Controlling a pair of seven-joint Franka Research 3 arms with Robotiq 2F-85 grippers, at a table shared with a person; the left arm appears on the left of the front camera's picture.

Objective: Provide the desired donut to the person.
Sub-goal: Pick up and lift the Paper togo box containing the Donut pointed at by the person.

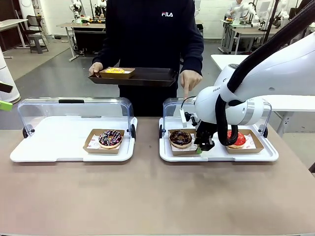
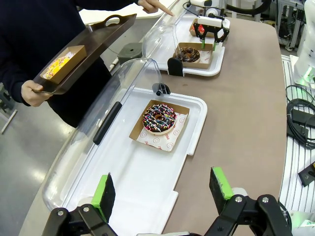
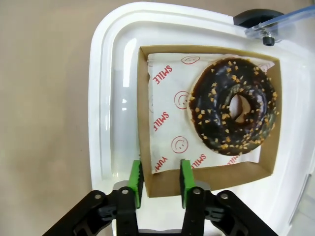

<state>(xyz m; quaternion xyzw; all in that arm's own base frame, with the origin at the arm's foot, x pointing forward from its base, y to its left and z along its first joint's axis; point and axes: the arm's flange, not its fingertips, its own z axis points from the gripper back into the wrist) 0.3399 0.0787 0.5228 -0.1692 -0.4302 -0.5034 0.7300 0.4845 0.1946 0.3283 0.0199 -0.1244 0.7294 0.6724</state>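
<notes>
The chocolate donut with nut crumbs sat in its cardboard box at the left end of the right-hand white tray, and that was where the action was! The right gripper was down at the box's right side. From the right wrist camera, its green pads were drawn in close on either side of the box's near corner, closing on the cardboard wall, with the donut lying flat on its printed paper just beyond.

Across the table the person stood in a dark sweatshirt. One hand pointed a finger down at that same tray, and the other held a dark serving tray carrying a yellow donut in a box.

A red-topped donut shared the right tray, partly hidden behind the arm. On the left tray lay a sprinkled chocolate donut, its clear lid tipped open behind it. The left gripper hung above that tray's near edge, fingers spread wide and holding nothing.
</notes>
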